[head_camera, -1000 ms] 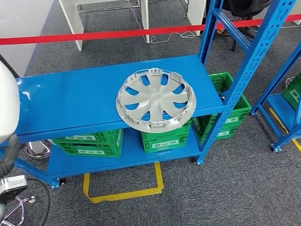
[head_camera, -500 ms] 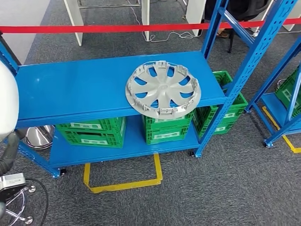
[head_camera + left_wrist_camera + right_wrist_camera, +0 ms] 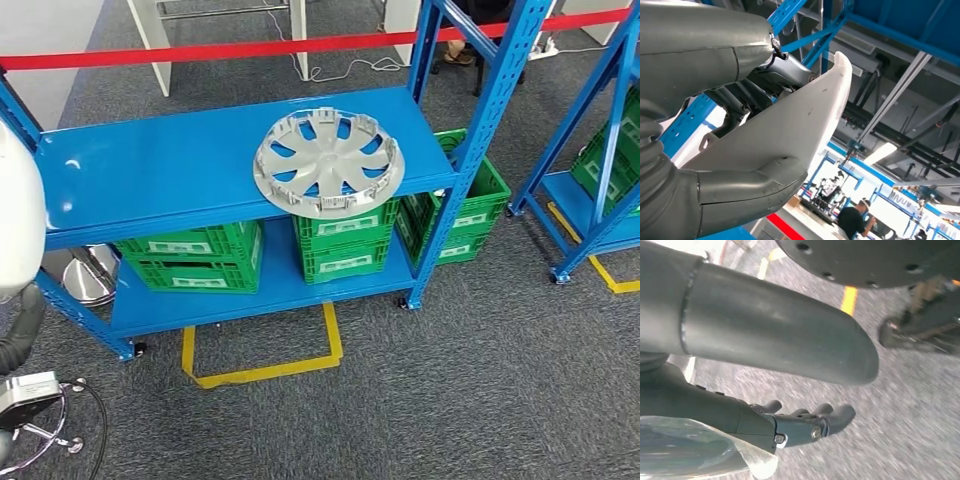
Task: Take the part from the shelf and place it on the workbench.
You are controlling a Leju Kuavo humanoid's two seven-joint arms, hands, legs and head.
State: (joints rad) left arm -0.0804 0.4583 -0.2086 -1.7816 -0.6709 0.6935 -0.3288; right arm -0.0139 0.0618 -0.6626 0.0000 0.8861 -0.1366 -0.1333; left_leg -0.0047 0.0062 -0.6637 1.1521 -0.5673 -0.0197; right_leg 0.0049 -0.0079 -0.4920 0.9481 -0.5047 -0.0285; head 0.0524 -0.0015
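A: Status? Where's the hubcap?

B: Hubcap lies flat on the top board of the blue shelf, right of centre, hollow side with the clips facing up. Its near rim hangs over the front lip. Nothing touches it.

A: Overhang useful?

B: I'd say yes. Fingers can get under the rim from the front with no need to pry it off the board. Lying flat, it shouldn't roll.

A: Hands?

B: Right hand holds nothing. Its dark fingers are stretched out loosely with gaps between them, and it hangs over grey carpet. Left hand: thumb and dark fingers hold a pale curved part, but whether they are spread or curled I can't tell. Neither is near the hubcap.

A: Clearances?

B: Right upright post stands just beside the hubcap's right edge, so that side is tight for the right arm. To its left is bare board. The space above is open. Green crates sit on the lower level directly under it, behind the lip, out of the approach path. The yellow floor marking boxes off a standing spot in front of the shelf.

A: Desk?

B: White desk legs show beyond the red tape. Judgement: carrying phase, part already grasped in the left hand. Keep clear of the post.
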